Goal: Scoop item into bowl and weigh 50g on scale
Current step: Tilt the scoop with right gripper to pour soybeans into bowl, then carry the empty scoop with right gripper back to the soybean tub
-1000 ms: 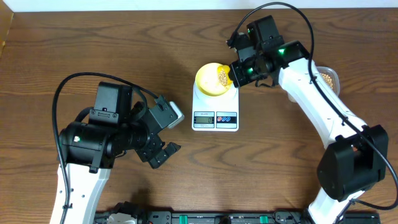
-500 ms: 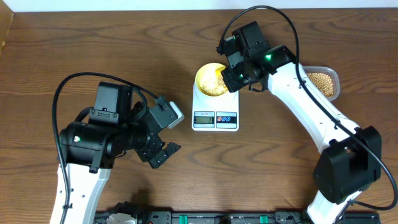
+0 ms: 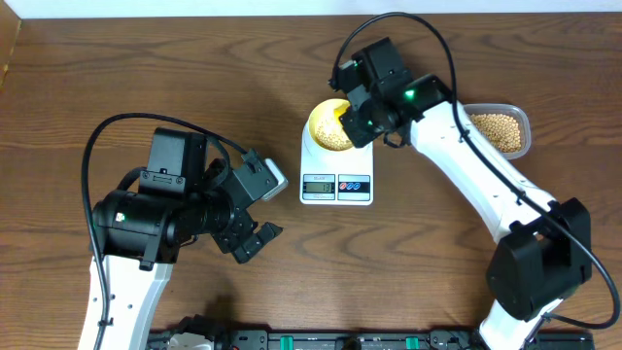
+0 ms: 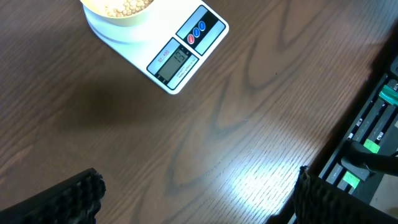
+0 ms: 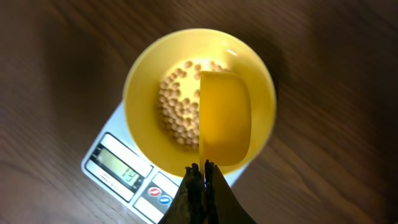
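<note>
The white scale (image 3: 336,181) stands mid-table with the pale-yellow bowl (image 3: 327,124) on its platform. Beige beans (image 5: 176,112) lie heaped in the bowl (image 5: 146,93). My right gripper (image 5: 201,168) is shut on the handle of a bright-yellow scoop (image 5: 224,118), which is tipped over the bowl's right half and shows only its outer shell. The scale's display (image 5: 117,168) faces the front. My left gripper (image 4: 193,205) is open over bare table, well to the front left of the scale (image 4: 180,56), with nothing between its fingers (image 4: 65,199).
A clear plastic tub (image 3: 498,131) with more beans sits at the right, behind the right arm. The left arm's black body (image 3: 160,219) fills the front left. A rack of equipment (image 4: 373,137) runs along the table's front edge.
My right gripper has carried the scoop leftward from the bowl's right rim to over the bowl, and the beans seen in the scoop no longer show there. The left arm has not moved.
</note>
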Robot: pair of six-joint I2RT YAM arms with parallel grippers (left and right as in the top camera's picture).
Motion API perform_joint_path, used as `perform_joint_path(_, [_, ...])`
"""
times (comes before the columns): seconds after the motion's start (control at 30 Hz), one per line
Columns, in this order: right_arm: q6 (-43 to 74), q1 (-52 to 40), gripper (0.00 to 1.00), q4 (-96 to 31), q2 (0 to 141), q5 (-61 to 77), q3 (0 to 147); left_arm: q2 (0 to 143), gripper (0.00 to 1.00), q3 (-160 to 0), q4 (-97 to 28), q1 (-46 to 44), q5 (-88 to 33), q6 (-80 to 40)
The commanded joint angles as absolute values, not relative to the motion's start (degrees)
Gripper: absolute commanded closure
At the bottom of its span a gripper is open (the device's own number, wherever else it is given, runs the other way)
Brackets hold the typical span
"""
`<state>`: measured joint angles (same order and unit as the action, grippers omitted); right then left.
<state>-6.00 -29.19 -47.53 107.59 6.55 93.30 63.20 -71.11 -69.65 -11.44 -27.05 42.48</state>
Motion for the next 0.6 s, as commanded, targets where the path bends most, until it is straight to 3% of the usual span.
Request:
perform_joint_path(0.0, [-7.6, -29.6, 0.99, -47.1, 105.1, 5.9, 95.4, 62.9, 0.01, -72.2, -69.8, -11.2, -27.2, 43.5])
perform_joint_path(0.57, [-12.4, -31.3, 0.99, -47.4, 101.7, -0.7, 95.7, 62.9, 0.01, -72.2, -69.8, -11.2, -27.2, 43.5])
